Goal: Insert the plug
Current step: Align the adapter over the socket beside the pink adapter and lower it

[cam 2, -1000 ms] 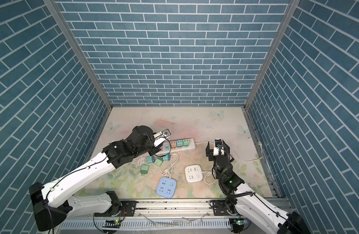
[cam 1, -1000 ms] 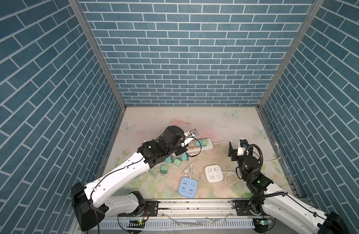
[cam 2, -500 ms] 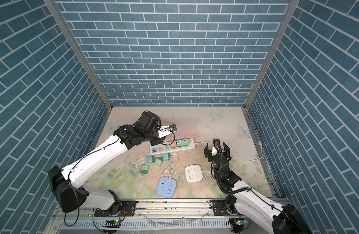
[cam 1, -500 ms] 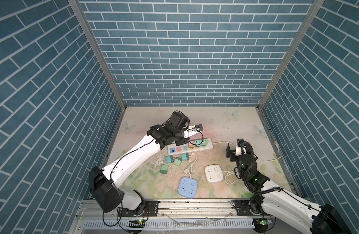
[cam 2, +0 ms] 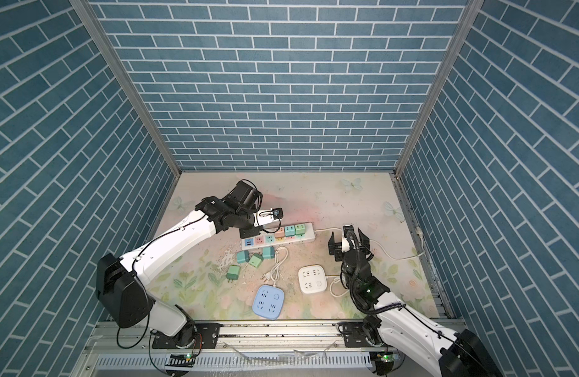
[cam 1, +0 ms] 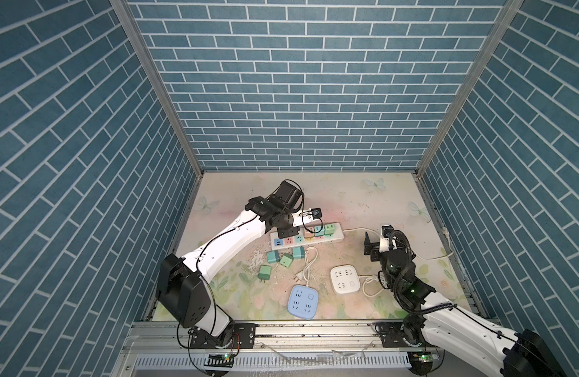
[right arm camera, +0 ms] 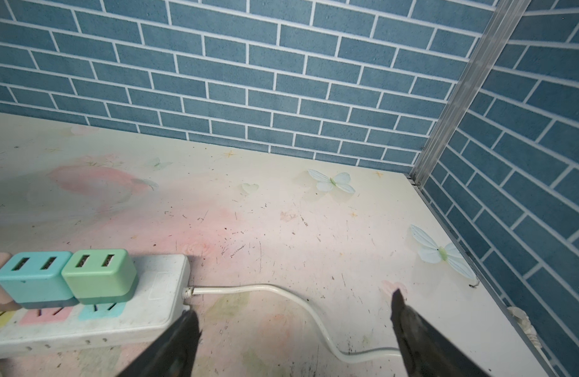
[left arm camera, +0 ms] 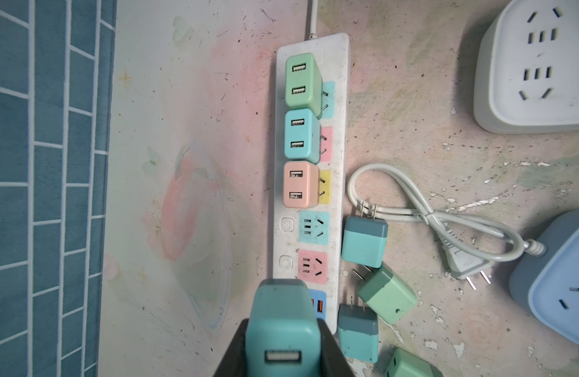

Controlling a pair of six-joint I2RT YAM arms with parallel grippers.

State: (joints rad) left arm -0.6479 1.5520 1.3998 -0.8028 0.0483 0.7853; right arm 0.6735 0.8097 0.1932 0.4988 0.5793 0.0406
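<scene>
Two black fingers [left arm camera: 232, 354] of the left hand [left arm camera: 281, 333] are clamped on the teal plug [left arm camera: 281, 303], whose USB port faces the wrist camera. Its pins are hidden under its own body, so I cannot tell whether it touches the power strip [left arm camera: 342, 169] below it. It covers part of the USB panel [left arm camera: 320, 305] at the strip's end nearest this hand. Ahead of the hand lie two free sockets [left arm camera: 313, 228], then a pink adapter [left arm camera: 299, 184], a blue adapter [left arm camera: 299, 135] and a green adapter [left arm camera: 303, 81], all plugged in. In both top views the left hand [cam 1: 286, 232] itself hides the plug. Just beside the hand, loose plugs [left arm camera: 363, 241] lie on the surface [left arm camera: 190, 98]. One is cut off by the frame edge, as are a white socket cube [left arm camera: 536, 65] and a blue socket cube [left arm camera: 562, 287].

The right hand [right arm camera: 291, 313] stands wide open and empty near the strip's cord end, the cord [right arm camera: 281, 290] lying under the gap. Only its fingertips [right arm camera: 401, 313] show.

A second ago the left hand was a little higher; it has since come down towards the strip. The right hand has kept about its place.
</scene>
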